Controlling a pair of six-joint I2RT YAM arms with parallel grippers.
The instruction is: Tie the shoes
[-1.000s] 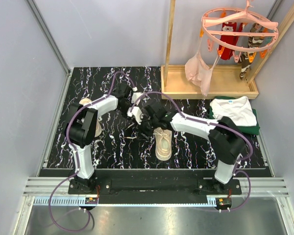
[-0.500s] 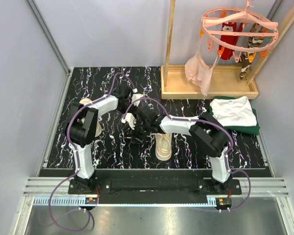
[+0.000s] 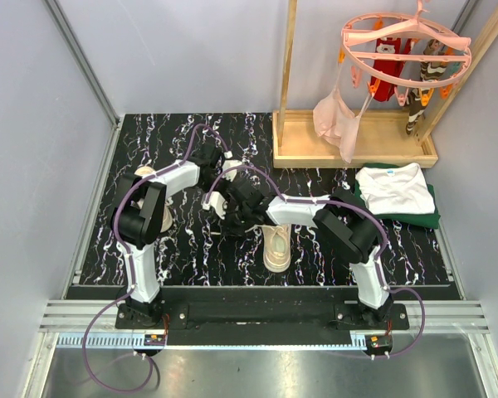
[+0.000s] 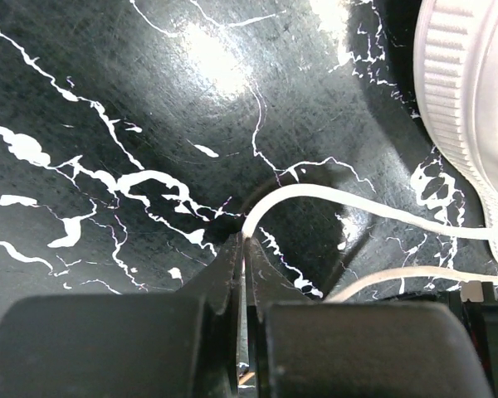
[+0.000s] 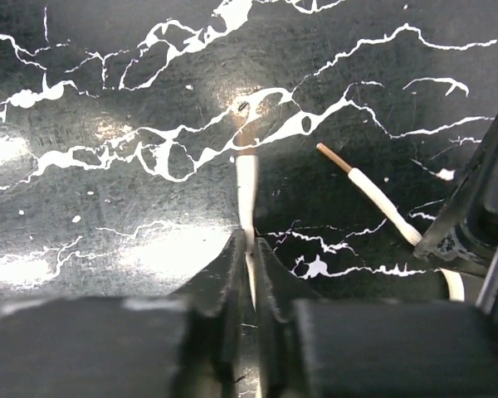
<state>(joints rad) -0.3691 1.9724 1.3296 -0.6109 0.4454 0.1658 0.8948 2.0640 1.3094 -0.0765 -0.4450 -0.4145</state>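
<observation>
A cream shoe (image 3: 275, 245) lies mid table (image 3: 191, 133). The other shoe (image 3: 145, 173) is at 9 o'clock, half hidden. The left gripper (image 4: 243, 253) pinches a white lace (image 4: 357, 201). The right gripper (image 5: 251, 249) pinches a lace tip (image 5: 246, 178).

Beige shoe (image 3: 275, 246) mid-table, laces (image 4: 315, 191) loose; second shoe (image 3: 164, 220) far left.

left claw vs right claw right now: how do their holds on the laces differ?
Left claw pinches a lace that arcs off toward the shoe; right claw pinches a lace end, a short straight tip poking out ahead. Near the left claw sits the shoe's sole; near the right claw lies a loose lace tip. Both are shut on white lace, low over the black marbled table.
</observation>
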